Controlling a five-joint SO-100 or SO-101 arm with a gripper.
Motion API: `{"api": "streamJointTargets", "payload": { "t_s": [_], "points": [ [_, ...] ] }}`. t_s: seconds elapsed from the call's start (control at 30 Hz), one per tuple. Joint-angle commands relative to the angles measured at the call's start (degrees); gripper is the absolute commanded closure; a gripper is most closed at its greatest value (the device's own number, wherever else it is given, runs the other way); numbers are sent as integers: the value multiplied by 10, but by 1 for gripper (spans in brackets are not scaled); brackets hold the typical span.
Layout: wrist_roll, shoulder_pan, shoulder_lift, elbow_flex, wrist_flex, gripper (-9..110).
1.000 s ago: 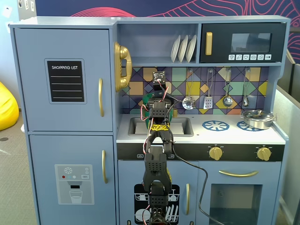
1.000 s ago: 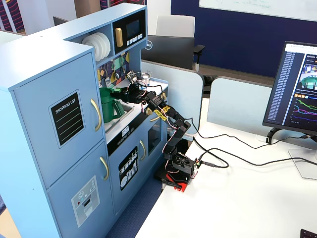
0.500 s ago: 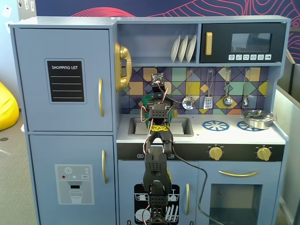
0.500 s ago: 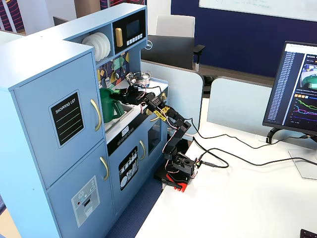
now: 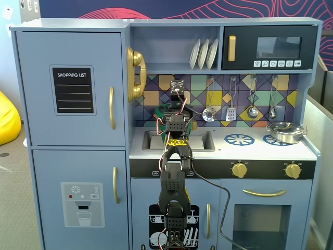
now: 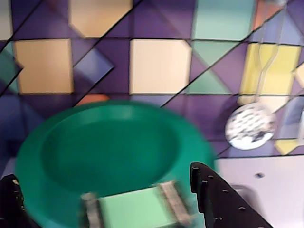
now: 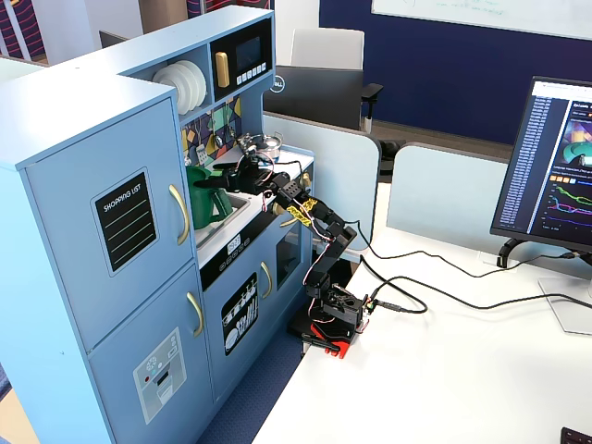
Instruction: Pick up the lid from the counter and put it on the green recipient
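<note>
In the wrist view, the black perforated plastic gripper (image 6: 114, 202) fills the near bottom edge, its two fingers open wide on either side of the light-green blocky handle of the flat round dark-green plastic lid (image 6: 114, 152). The smooth disc tilts away from the camera and is slightly blurred. Beyond it lie the pale counter (image 6: 266, 175) and a backsplash of purple, cream and yellow tiles (image 6: 159, 66), with a shiny perforated steel skimmer (image 6: 250, 126) hanging at the right. In a fixed view, the black jointed arm (image 7: 319, 231) reaches from the white table (image 7: 444, 370) leftward over the toy kitchen's sink, its open gripper around the handle of the lid at the top of the tall dark-green plastic pot (image 7: 209, 199); whether they touch is unclear.
</note>
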Motion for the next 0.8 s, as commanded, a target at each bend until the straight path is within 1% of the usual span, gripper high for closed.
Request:
{"api": "streamJointTargets", "payload": {
  "t_s": [0.0, 0.2, 0.43, 0.53, 0.6, 0.67, 0.77],
  "points": [
    [-11, 11, 90, -46, 67, 60],
    [-30, 1, 233, 52, 182, 60],
    [-33, -1, 421, 301, 266, 63],
    [-33, 3, 482, 418, 298, 68],
    [-6, 4, 512, 494, 311, 75],
    [-18, 6, 536, 572, 310, 83],
    [-18, -13, 558, 667, 301, 102]
  ]
}}
